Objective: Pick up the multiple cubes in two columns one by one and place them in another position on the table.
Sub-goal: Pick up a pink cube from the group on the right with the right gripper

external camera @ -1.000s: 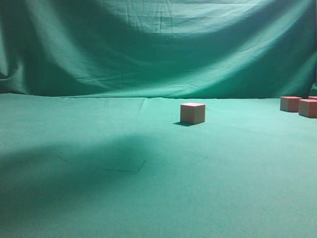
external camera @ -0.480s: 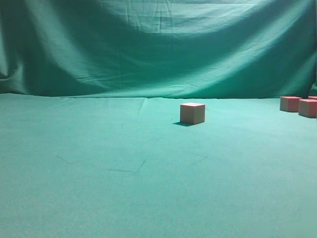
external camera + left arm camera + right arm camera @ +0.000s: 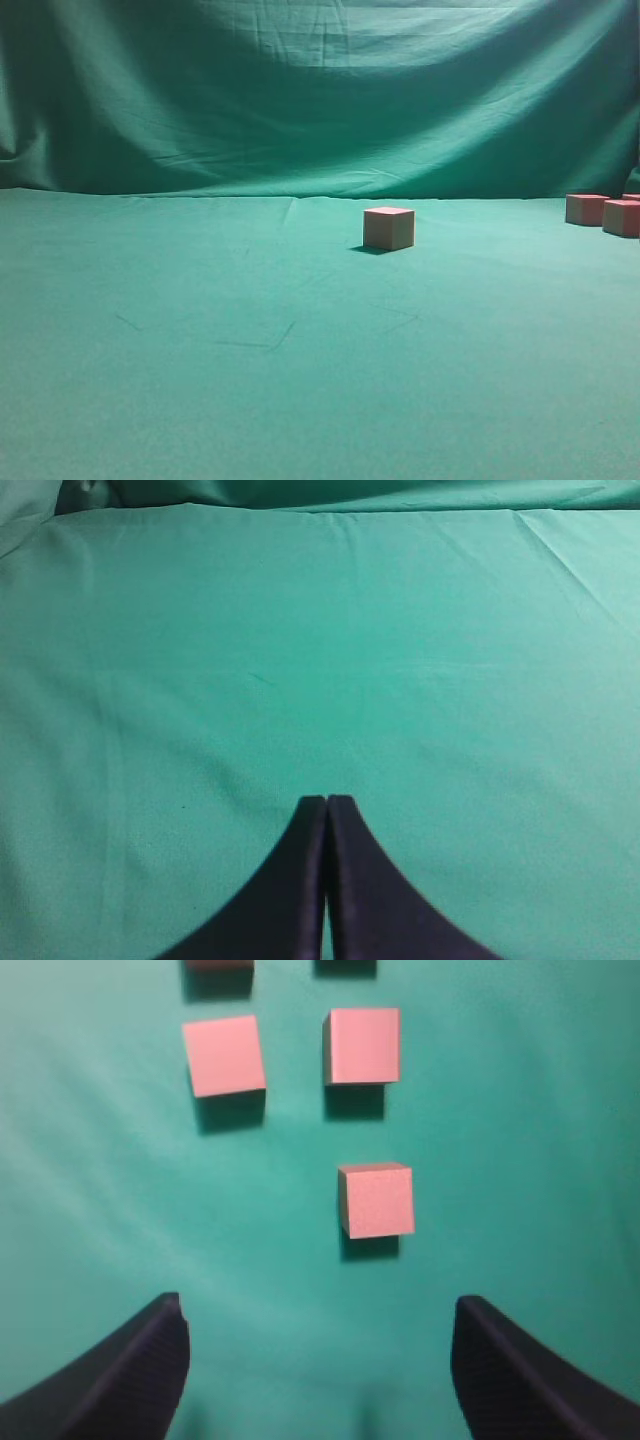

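Observation:
One pinkish cube (image 3: 389, 228) stands alone on the green table (image 3: 300, 380) in the exterior view, and three more cubes (image 3: 587, 209) (image 3: 622, 217) sit at the right edge. The right wrist view looks down on cubes in two columns: the nearest cube (image 3: 377, 1201), one behind it (image 3: 362, 1045), one to the left (image 3: 224, 1055); further ones are cut off at the top. My right gripper (image 3: 318, 1312) hangs open above bare cloth, short of the nearest cube, holding nothing. My left gripper (image 3: 327, 802) is shut and empty over bare cloth.
A draped green backdrop (image 3: 320, 90) rises behind the table. Faint creases (image 3: 270, 340) mark the cloth in the front middle. Neither arm shows in the exterior view.
A broad shadow that lay over the left front of the table one second ago has gone. The cubes have not moved.

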`<state>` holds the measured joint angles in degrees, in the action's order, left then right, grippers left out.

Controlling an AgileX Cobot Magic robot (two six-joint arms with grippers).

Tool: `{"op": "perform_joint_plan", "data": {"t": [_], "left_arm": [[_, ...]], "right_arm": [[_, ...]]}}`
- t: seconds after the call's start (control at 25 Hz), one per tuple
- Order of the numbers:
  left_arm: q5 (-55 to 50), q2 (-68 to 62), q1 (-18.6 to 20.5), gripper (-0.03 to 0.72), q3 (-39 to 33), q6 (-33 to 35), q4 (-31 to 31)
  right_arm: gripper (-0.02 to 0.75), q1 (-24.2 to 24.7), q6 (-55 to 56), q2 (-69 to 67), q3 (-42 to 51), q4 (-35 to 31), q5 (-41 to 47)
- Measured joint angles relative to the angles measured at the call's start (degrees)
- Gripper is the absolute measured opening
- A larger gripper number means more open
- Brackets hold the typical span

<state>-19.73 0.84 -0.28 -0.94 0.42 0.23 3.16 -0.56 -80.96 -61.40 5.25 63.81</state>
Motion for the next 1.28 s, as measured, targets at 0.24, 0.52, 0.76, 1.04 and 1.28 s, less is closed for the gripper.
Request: {"op": "perform_joint_plan", "data": {"t": [0.24,0.52,0.76,1.04,1.28], "left_arm": [[0.00,0.00,0.00,0.000,0.00,0.00,0.00],[0.00,0.00,0.00,0.000,0.00,0.00,0.00],[0.00,0.00,0.00,0.000,0.00,0.00,0.00],[0.00,0.00,0.00,0.000,0.00,0.00,0.00],[0.00,0.00,0.00,0.000,0.00,0.00,0.00]], "right_arm": [[0.503,5.05,-1.12,-2.32,2.78,-0.45,-5.14],[0.503,6.81,-8.09,-9.30,2.78,-4.41,-8.72],[0.503,6.81,-9.14,-14.03,2.78,-1.55,-11.53],[0.503,6.84,-9.14,-17.78,2.78,0.58,-13.71],[0.503,6.84,-9.14,-20.83,2.78,0.70,-15.40]]}}
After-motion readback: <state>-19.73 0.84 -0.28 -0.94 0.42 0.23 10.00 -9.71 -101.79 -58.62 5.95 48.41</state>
